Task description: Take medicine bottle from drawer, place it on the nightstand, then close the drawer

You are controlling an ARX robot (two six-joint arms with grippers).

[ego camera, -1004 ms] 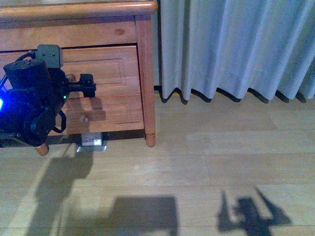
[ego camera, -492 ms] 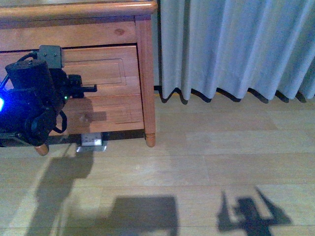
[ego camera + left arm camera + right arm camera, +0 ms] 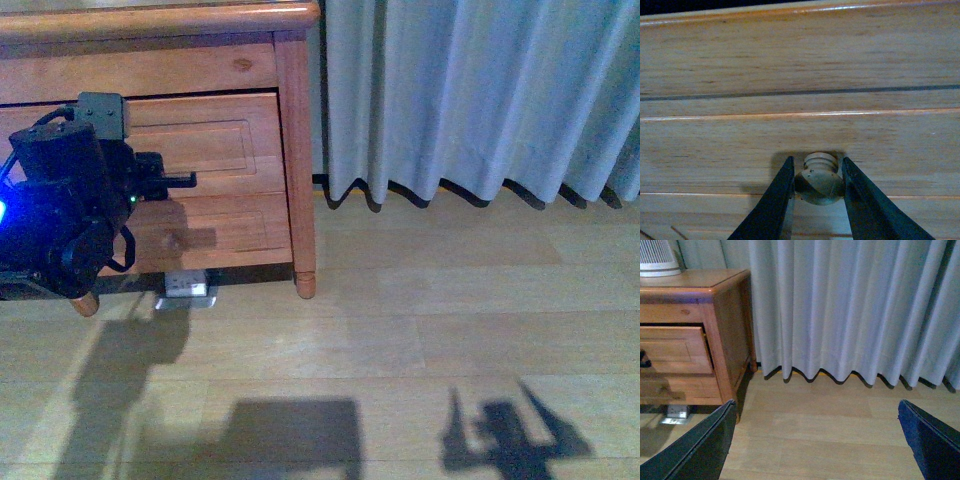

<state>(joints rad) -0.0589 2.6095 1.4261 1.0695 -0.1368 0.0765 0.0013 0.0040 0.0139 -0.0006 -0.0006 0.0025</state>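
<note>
The nightstand [image 3: 160,18] stands at the upper left of the front view. My left gripper [image 3: 170,180] is at the upper drawer [image 3: 225,135]. In the left wrist view it [image 3: 817,161] is shut on the round wooden drawer knob [image 3: 820,180], with one finger on each side. In the right wrist view the drawer [image 3: 675,350] stands slightly out of the cabinet. My right gripper [image 3: 816,407] is open and empty above the floor, to the right of the nightstand. The medicine bottle is not in view.
A large white ribbed device [image 3: 657,260] stands on the nightstand top. A grey curtain [image 3: 480,100] hangs to the floor right of the nightstand. A white socket box [image 3: 188,287] lies under the nightstand. Wooden floor [image 3: 420,330] fills the foreground.
My left gripper shifted slightly down and right along the drawer front one second ago, then held still. The right arm's shadow has not moved.
</note>
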